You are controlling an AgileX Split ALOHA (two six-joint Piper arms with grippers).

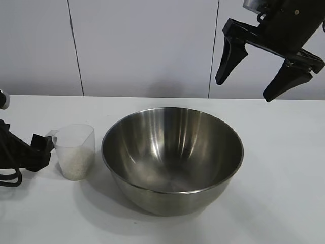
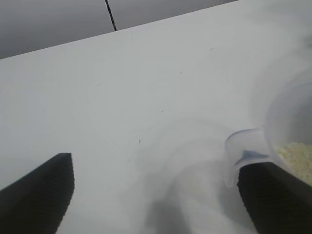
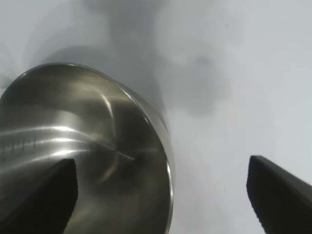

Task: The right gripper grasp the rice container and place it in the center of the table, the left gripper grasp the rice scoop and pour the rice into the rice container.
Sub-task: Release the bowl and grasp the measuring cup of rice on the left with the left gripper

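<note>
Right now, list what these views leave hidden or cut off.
- Left gripper: exterior view's edge cuts off most of it.
- Rice scoop: left wrist view blurs it; whether a finger touches it is unclear.
- Rice container: right wrist view's edge crops it.

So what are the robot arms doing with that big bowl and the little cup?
The steel bowl sits empty in the middle of the white table. The right gripper hangs above it, fingers open, holding nothing. The left gripper is low at the table's edge, fingers open, right beside the clear scoop, which has rice in it. Nothing has been poured yet.
</note>
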